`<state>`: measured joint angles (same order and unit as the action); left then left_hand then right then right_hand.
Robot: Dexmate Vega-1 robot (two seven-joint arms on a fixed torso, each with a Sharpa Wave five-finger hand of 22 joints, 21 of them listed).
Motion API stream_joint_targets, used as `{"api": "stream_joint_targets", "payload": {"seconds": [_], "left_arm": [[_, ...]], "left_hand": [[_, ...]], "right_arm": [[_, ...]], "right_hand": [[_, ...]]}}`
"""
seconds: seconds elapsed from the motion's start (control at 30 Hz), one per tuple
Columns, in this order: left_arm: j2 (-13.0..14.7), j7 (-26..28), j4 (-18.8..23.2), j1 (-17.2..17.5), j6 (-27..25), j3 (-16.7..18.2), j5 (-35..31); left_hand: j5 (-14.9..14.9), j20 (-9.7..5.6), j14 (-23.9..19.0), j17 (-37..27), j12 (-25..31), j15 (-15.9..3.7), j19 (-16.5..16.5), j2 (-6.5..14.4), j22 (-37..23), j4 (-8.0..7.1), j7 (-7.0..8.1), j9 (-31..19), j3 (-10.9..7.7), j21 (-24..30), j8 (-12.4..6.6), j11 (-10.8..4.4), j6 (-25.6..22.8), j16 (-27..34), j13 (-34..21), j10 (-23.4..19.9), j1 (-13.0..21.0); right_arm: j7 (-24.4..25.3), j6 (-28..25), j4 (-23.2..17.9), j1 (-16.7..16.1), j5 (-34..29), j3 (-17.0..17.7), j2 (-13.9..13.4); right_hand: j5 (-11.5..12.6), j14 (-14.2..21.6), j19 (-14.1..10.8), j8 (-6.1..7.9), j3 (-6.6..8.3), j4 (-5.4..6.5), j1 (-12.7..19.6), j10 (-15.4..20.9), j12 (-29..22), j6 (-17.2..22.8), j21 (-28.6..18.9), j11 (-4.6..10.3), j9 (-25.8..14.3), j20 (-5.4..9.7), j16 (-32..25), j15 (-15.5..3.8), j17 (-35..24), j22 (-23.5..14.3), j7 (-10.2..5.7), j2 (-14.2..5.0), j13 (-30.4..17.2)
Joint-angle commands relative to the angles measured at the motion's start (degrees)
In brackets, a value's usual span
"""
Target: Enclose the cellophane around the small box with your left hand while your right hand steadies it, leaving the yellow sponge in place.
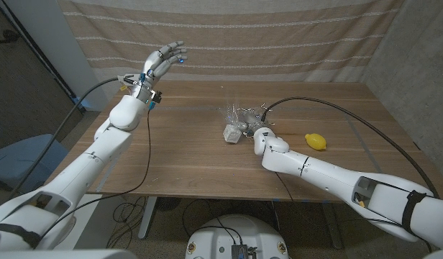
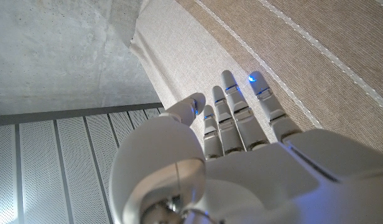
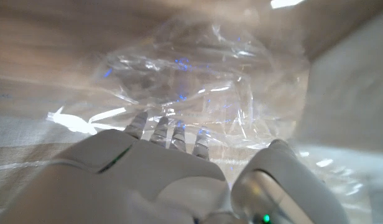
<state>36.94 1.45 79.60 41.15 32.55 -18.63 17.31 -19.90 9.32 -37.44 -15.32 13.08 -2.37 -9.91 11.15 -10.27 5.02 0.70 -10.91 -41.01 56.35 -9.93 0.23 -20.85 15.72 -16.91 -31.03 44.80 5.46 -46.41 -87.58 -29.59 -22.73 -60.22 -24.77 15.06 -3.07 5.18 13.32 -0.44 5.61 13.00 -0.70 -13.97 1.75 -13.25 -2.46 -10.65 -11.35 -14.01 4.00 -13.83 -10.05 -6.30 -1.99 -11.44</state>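
The small box [image 1: 231,133] lies beside the right hand [image 1: 259,134], which is open in the crumpled cellophane. The left hand [image 1: 161,63] is raised, released, well apart; it must be brought down to wrap.

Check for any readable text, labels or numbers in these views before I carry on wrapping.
None: no readable text in any view.
small box: no print can be made out.
yellow sponge: plain.
left hand and right hand: unmarked; blue and green lights only.
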Motion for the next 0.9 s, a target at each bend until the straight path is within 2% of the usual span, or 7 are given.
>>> {"api": "stream_joint_targets", "payload": {"seconds": [0.03,0.33,0.6,0.73,0.9], "left_arm": [[0.7,0.1,1.1,1.4,-0.9,0.5,0.3],[0.8,0.1,1.5,2.0,-0.4,0.7,0.4],[1.2,-0.1,2.1,2.8,-0.7,1.1,1.1],[1.6,-0.4,2.5,3.3,-1.1,1.3,1.5],[1.9,-0.6,2.9,4.1,-1.4,1.8,2.4]], "left_hand": [[0.1,0.03,0.1,-0.2,-0.2,0.03,0.6,-0.2,-0.3,0.22,0.07,-0.2,0.02,0.1,-0.37,-0.04,0.1,0.3,-0.2,0.3,0.1],[0.1,0.06,0.4,-0.2,-0.1,0.06,0.7,-0.4,-0.3,0.35,0.25,-0.2,0.07,0.1,-0.40,0.08,0.5,0.3,-0.3,0.5,-0.1],[0.3,0.23,0.8,-0.1,-0.1,0.13,0.9,-1.0,-0.3,0.43,0.22,-0.2,0.49,0.0,-0.51,0.17,0.6,0.1,-0.4,0.8,-0.5],[0.4,0.27,1.2,-0.1,-0.2,0.34,1.2,-1.0,-0.3,0.54,0.15,-0.2,0.68,-0.1,-0.58,0.29,0.7,0.0,-0.5,1.2,-0.7],[0.6,0.49,3.0,-0.1,-0.4,0.48,1.9,-1.4,-0.3,0.82,0.23,-0.2,1.20,-0.3,-0.67,0.44,0.9,-0.6,-0.7,1.9,-1.1]], "right_arm": [[16.0,11.0,-3.5,-4.5,1.0,6.1,-0.9],[19.9,14.6,-4.6,-6.7,1.6,9.5,-0.9],[25.3,24.8,-4.7,-10.5,7.1,16.0,-0.5],[26.8,28.9,-5.4,-12.0,9.0,18.3,-0.9],[29.0,34.7,-5.8,-13.9,11.4,21.3,-1.0]], "right_hand": [[0.3,0.8,-0.8,0.21,0.06,-0.39,0.4,0.8,-0.1,0.8,-0.3,-0.25,-0.1,-0.20,-0.4,0.18,0.0,-0.1,-0.07,0.03,-0.2],[0.3,1.0,-1.4,0.27,0.30,-0.61,0.8,1.1,0.0,1.5,-0.3,-0.18,-0.1,-0.28,-0.4,0.23,0.2,0.0,0.06,-0.39,-0.2],[0.4,3.5,-5.7,0.17,1.56,-1.02,2.0,3.4,-0.3,3.5,-1.1,-0.44,-0.1,0.74,-0.9,-0.37,0.8,0.0,0.09,-2.83,-0.1],[0.3,3.8,-6.2,0.17,1.61,-0.94,1.9,3.9,-0.4,3.9,-1.1,-0.53,-0.1,0.98,-0.9,-0.28,0.8,0.0,0.19,-3.07,-0.1],[0.1,5.0,-8.2,0.12,1.62,-0.72,1.6,5.0,-0.4,4.9,-1.5,-0.74,-0.1,1.27,-1.2,-0.16,0.9,0.0,0.23,-3.44,-0.1]]}}
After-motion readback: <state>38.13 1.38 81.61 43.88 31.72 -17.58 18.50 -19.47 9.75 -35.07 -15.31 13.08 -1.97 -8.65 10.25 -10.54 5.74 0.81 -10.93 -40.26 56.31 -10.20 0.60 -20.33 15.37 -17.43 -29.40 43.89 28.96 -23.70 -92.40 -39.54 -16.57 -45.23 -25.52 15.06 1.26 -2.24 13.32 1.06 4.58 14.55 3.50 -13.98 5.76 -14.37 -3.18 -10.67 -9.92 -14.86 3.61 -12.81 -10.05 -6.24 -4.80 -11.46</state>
